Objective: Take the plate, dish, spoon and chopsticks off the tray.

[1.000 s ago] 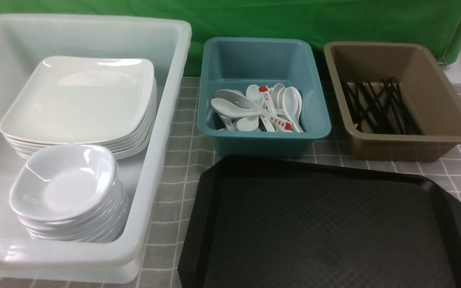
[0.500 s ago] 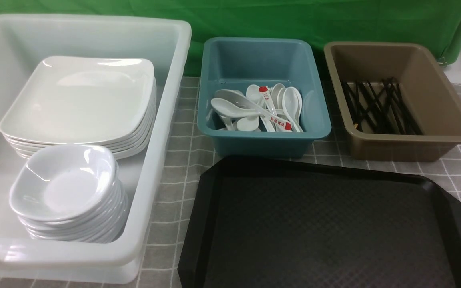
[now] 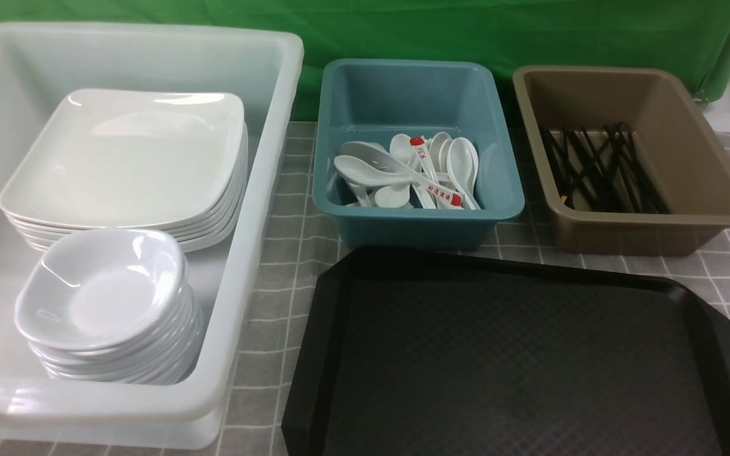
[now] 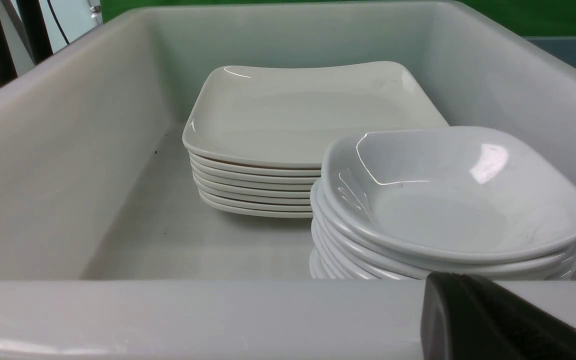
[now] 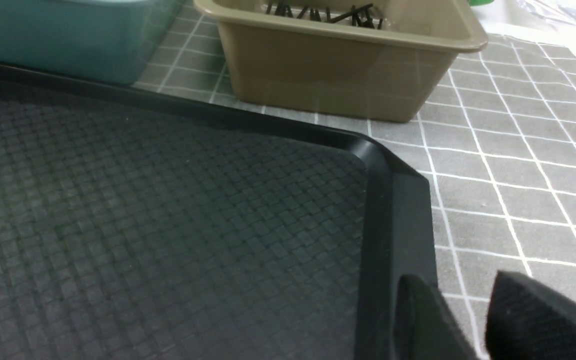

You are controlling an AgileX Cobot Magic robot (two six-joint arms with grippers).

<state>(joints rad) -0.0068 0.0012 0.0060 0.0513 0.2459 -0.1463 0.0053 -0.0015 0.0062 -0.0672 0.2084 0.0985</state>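
Tray (image 3: 517,361) bare on desk (image 3: 289,266), front-right. Right tool (image 5: 473,320) over tray's right rim, jaws apart w/ a gap, holding nothing. Left tool (image 4: 493,325) near white bin (image 3: 257,209) front wall w/ plates (image 3: 130,158); jaws shut.

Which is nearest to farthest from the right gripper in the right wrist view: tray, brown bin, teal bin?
1. Tray: its corner rim lies right by the right gripper.
2. Brown bin: beyond that corner, on the checked cloth.
3. Teal bin: farthest, across the tray.
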